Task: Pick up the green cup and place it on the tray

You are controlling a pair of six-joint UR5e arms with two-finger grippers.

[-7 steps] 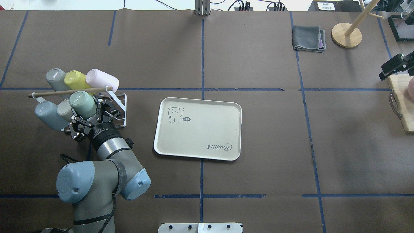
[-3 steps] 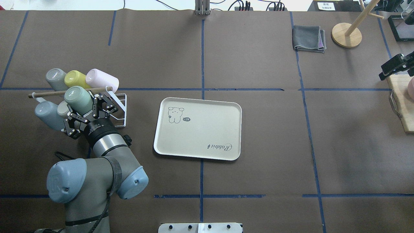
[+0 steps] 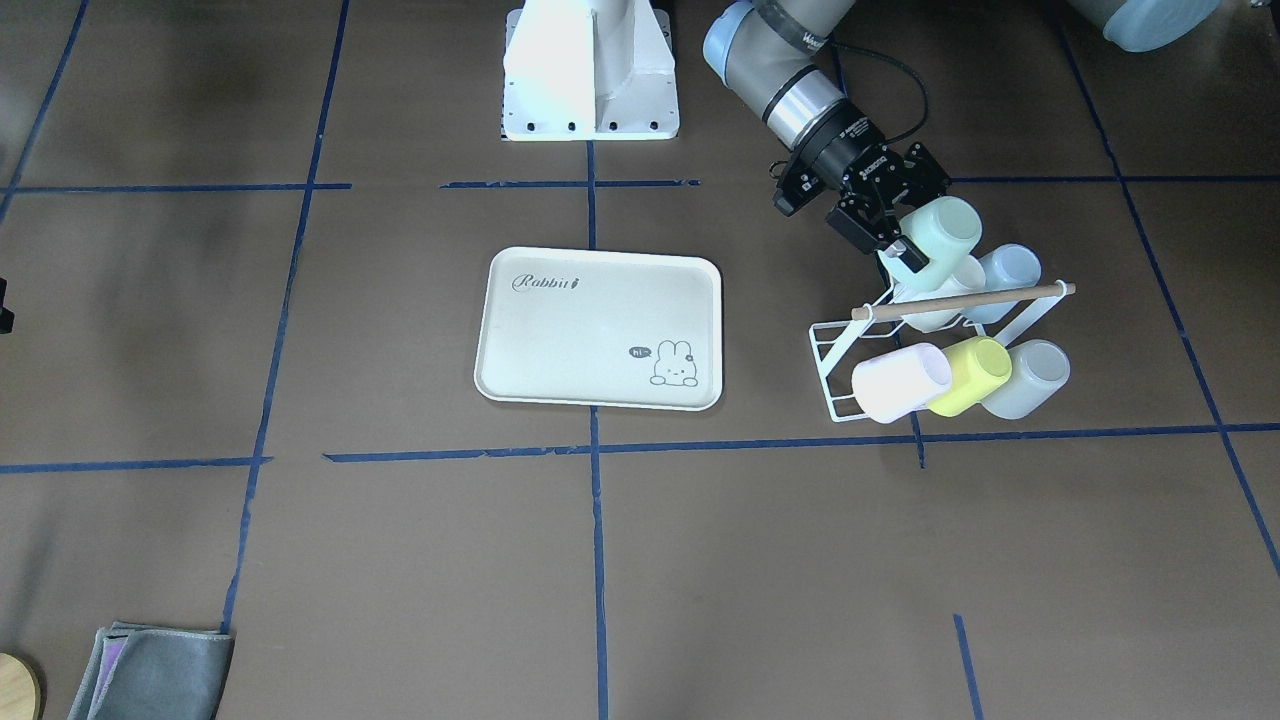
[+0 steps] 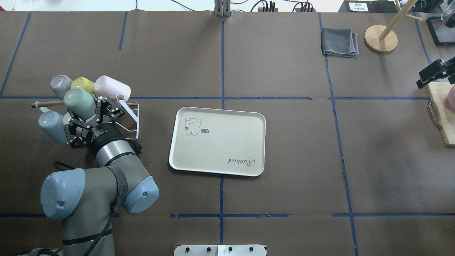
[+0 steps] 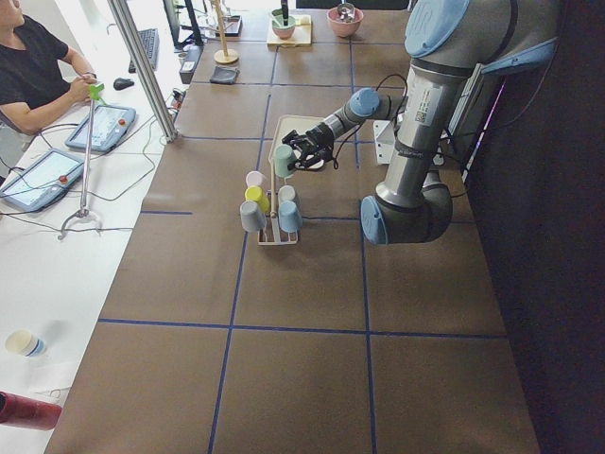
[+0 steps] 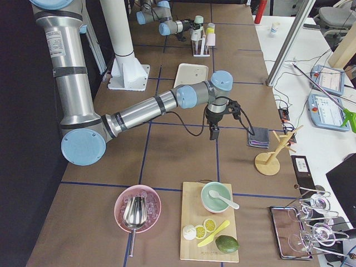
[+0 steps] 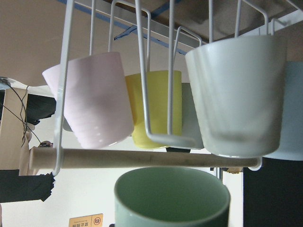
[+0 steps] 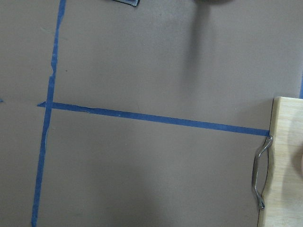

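We see the left gripper with its jaws pinching the green cup from 2 sides, near the mouth end. The cup is tilted, its rounded base pointing away from the wrist and its open mouth toward the wrist camera. In the left side view it sits higher than the other cups on the rack, over the wooden rod. We cannot tell whether it touches the rod.

5 more cups hang on the rack: pink, yellow and grey in the far row, blue and a mostly hidden white 1 in the near row.

The tray lies flat at the table's middle, well apart from the cup and rack, with nothing on it.

The right gripper hangs at the table's right edge, near a wooden board. Its jaws stand wide open. A folded grey cloth lies at the far right.
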